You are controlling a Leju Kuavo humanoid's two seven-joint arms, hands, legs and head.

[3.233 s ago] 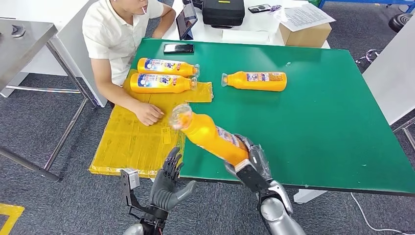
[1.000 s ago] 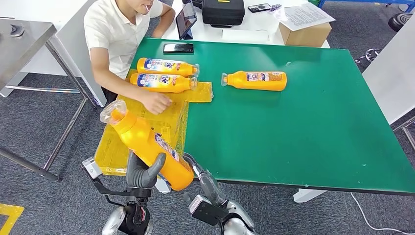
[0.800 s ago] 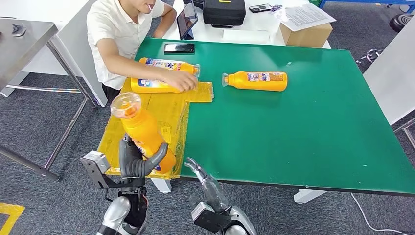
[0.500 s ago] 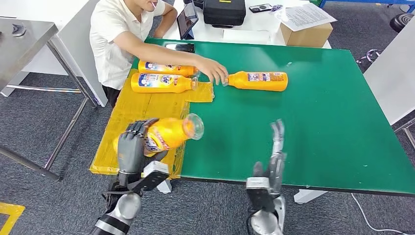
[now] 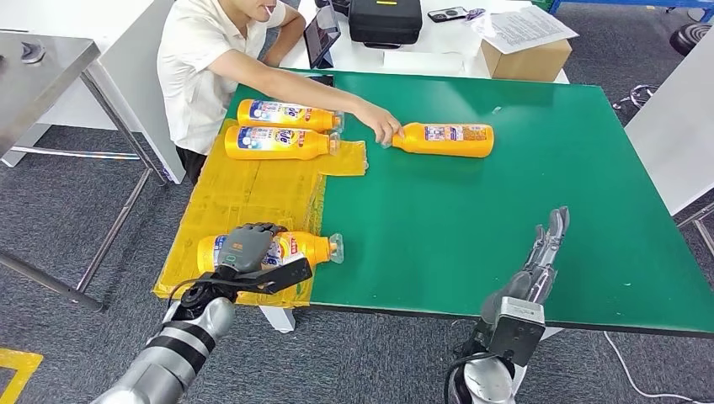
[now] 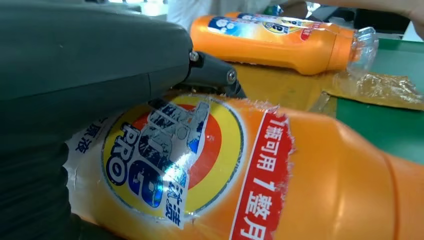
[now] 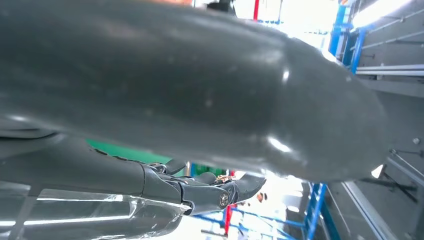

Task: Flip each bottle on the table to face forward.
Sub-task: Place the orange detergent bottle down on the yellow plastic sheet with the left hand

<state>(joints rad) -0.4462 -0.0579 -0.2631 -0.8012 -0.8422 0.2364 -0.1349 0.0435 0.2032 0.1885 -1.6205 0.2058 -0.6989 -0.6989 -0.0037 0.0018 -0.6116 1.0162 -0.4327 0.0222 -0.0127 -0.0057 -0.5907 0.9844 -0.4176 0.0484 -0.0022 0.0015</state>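
An orange bottle (image 5: 307,248) lies on its side on the yellow sheet (image 5: 244,189) at the table's near left, cap pointing right. My left hand (image 5: 247,248) grips it around the middle. In the left wrist view its printed label (image 6: 170,160) faces the camera, beside my left hand (image 6: 85,75). Two more orange bottles (image 5: 286,114) (image 5: 282,143) lie side by side at the back of the sheet. A fourth bottle (image 5: 446,139) lies on the green table (image 5: 505,202), and a person's hand (image 5: 387,130) touches its cap. My right hand (image 5: 543,252) hovers open over the near right, fingers straight.
A person in a white shirt (image 5: 206,67) sits at the table's far left corner, one arm reaching across. Behind the table stand a tablet (image 5: 320,34), a black case (image 5: 383,18) and a cardboard box (image 5: 526,59). A metal table (image 5: 42,59) stands at the left.
My left hand has lowered the bottle from the air onto the yellow sheet, cap to the right. My right hand let go earlier and moved right. The person's hand shifted to the far bottle's cap.
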